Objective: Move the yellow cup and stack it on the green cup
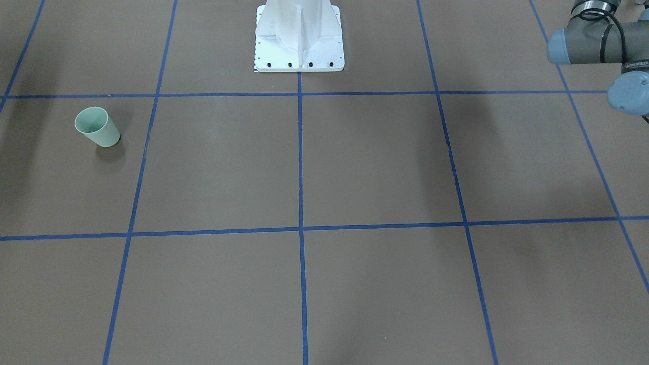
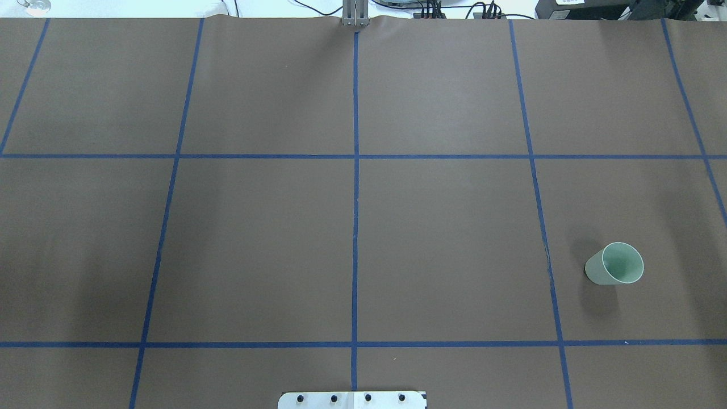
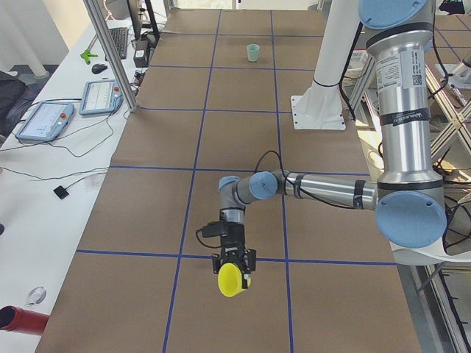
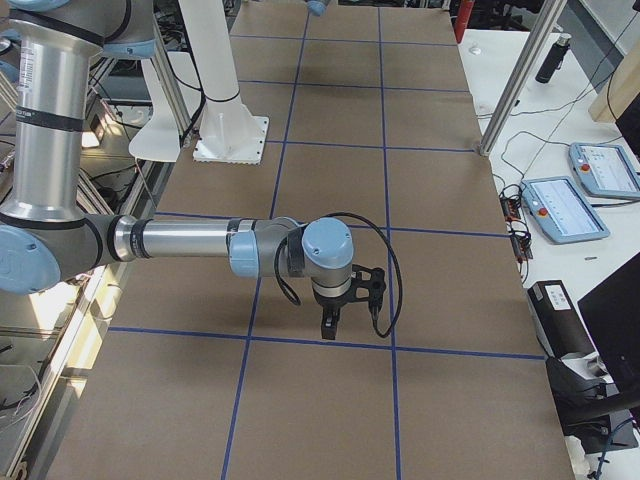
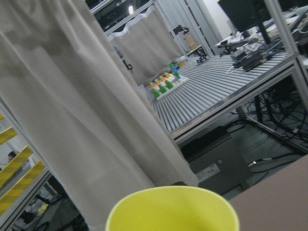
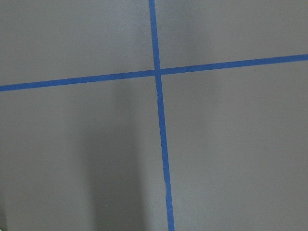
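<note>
The green cup [image 1: 97, 126] stands upright on the brown table on the robot's right side; it also shows in the overhead view [image 2: 614, 264] and far off in the exterior left view [image 3: 253, 52]. The yellow cup [image 3: 234, 279] sits tilted at the end of my left gripper [image 3: 235, 266], off the table near its left end. Its rim fills the bottom of the left wrist view [image 5: 173, 209]. That gripper is closed on the cup. My right gripper [image 4: 330, 328] points down well above the table; I cannot tell whether it is open.
The white robot base [image 1: 299, 35] stands at the table's middle near edge. Blue tape lines [image 2: 356, 170] divide the brown table. The left arm's wrist [image 1: 593, 38] shows at the front view's top right. Tablets [image 3: 103, 95] and cables lie beside the table.
</note>
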Robot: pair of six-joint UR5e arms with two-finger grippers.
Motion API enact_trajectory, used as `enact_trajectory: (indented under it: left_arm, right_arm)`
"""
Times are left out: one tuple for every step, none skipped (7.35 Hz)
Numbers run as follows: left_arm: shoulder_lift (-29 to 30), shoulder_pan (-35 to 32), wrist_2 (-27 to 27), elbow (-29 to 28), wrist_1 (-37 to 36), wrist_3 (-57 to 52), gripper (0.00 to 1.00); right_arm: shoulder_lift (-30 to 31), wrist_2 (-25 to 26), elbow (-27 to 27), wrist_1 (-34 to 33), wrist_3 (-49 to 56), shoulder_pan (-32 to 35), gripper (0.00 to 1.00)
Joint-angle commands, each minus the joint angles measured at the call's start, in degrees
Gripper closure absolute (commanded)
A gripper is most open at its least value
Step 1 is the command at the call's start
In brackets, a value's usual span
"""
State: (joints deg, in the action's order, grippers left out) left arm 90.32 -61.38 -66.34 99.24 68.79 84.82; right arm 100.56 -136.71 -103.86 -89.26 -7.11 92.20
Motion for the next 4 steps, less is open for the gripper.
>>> enact_trajectory:
  left_arm:
    - [9.1,-2.2,-0.4,0.3,9.3,-14.4,1.00]
    - [10.6,-2.2,-3.7,0.5,16.7,-21.6,1.00]
    - [10.7,-2.2,-12.8,0.7,27.3,-28.5,1.00]
    - [10.8,-2.1,-19.7,0.3,37.9,-34.6,1.00]
  right_arm:
    - [-1.5,-0.7,-0.8,1.9,-0.4,-0.1,0.00]
    - [-1.5,-0.8,-0.9,2.2,-0.4,-1.0,0.00]
    - [-1.5,-0.7,-0.7,2.3,-0.6,-1.8,0.00]
    - [-1.4,-0.8,-0.6,2.3,-0.8,-1.8,0.00]
